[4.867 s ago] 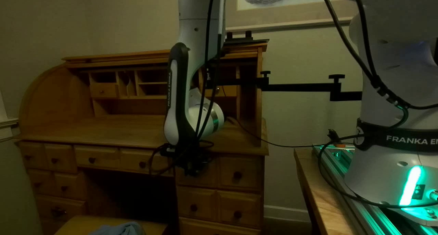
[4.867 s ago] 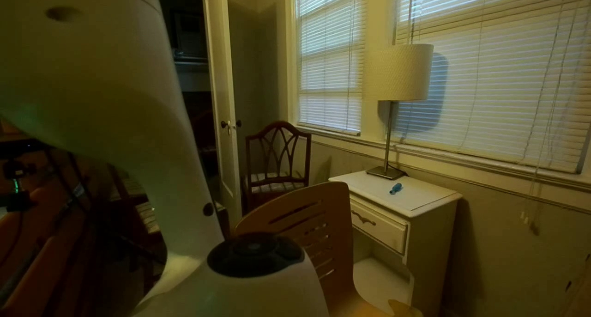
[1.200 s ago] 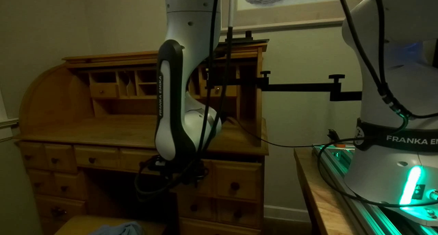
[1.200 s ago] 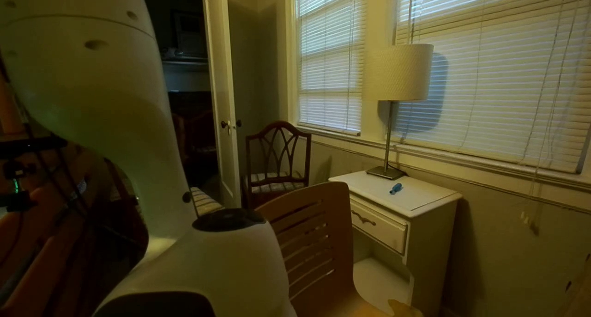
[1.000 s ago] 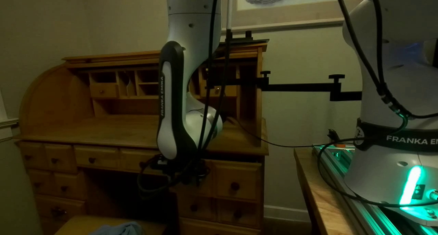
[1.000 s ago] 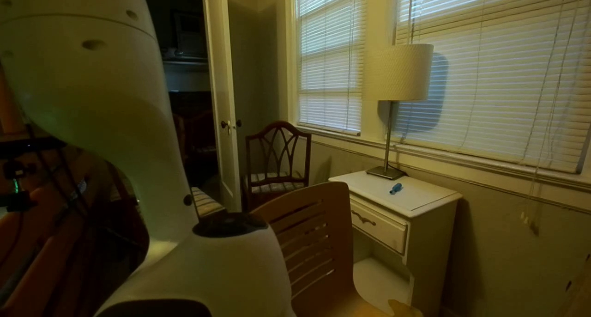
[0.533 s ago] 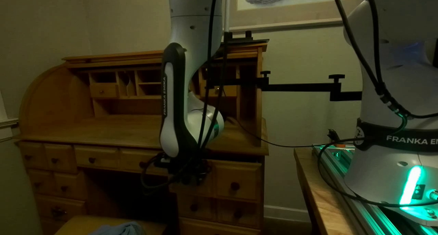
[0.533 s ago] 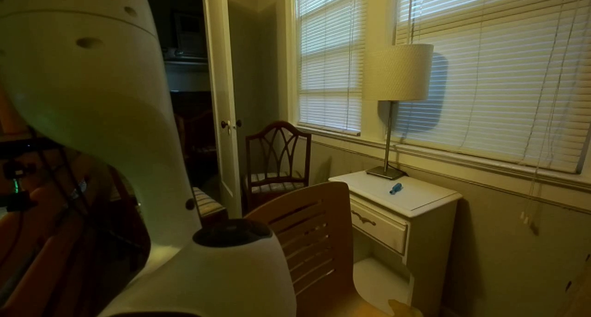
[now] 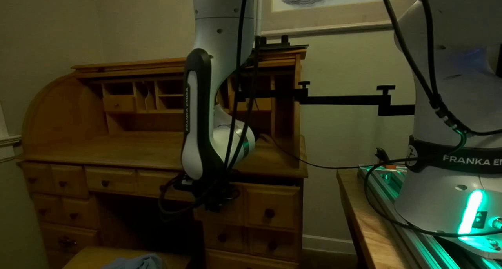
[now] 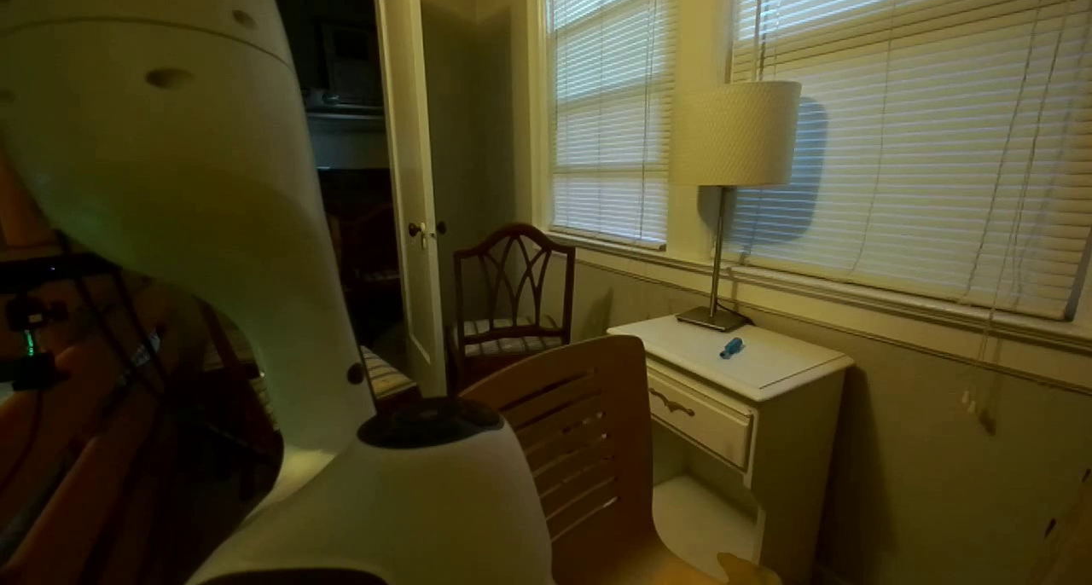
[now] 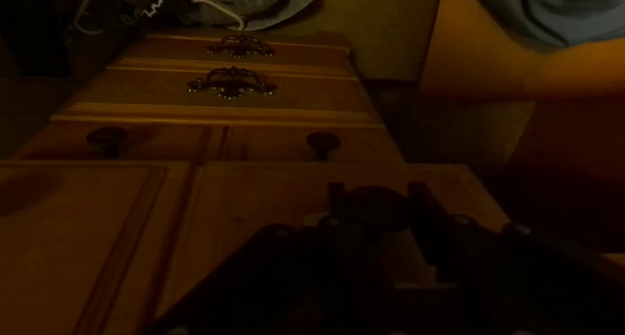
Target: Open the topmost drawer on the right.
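Note:
The topmost drawer (image 9: 290,206) on the right of the wooden desk stands pulled part way out, with a dark gap under the desktop, in an exterior view. Its right-hand knob (image 9: 269,213) is in sight there; my gripper (image 9: 214,207) covers the other one. In the wrist view the drawer front (image 11: 244,193) spans the middle, and a round dark knob (image 11: 377,209) sits between the fingertips of my gripper (image 11: 377,193). Both fingers appear to touch the knob's sides, though the picture is very dark. The drawer's inside is hidden.
Lower drawers with ornate handles (image 11: 232,83) lie beneath. A chair seat (image 9: 90,257) bearing a blue cloth (image 9: 135,261) stands by the knee space. A black clamp arm (image 9: 341,100) crosses behind my arm. An orange slatted chair (image 10: 589,448) is beside the robot in an exterior view.
Since the oldest frame the drawer has come out from the desk. Over the last second it holds still, while my gripper stays nearly in place and its fingers keep the same gap.

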